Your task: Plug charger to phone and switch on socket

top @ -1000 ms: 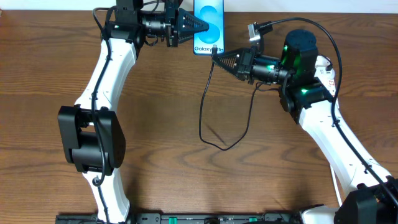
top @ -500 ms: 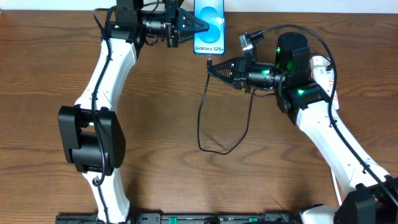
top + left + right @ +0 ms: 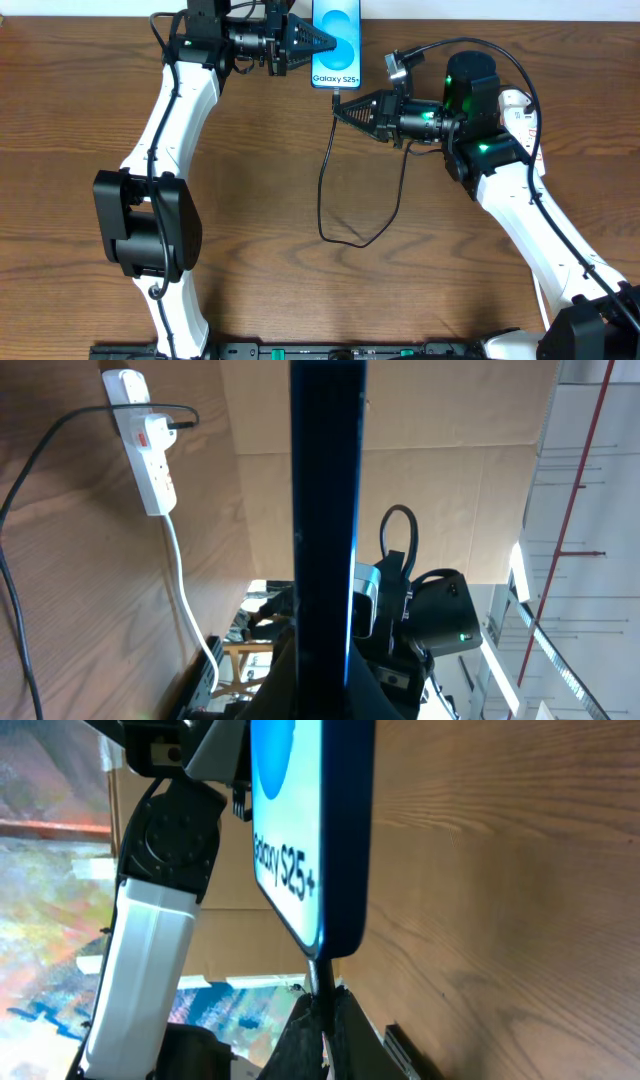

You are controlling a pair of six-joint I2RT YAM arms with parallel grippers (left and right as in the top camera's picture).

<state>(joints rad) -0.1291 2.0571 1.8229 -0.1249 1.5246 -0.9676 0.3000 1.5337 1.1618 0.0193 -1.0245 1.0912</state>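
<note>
Misalignment worried me: the left pincer (image 3: 327,42) pinched the phone (image 3: 338,30) at the far edge of the tabletop (image 3: 250,200), the right pincer (image 3: 338,108) pinched the charger (image 3: 324,190) tip at its lower edge, and I judged a skewed push could slide the phone loose.

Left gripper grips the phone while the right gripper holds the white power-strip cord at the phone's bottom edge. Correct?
Not quite. The right gripper holds the black charger cable instead, as the overhead view shows. The rest stands: the left gripper grips the phone, and the connector tip is at its bottom edge.
</note>
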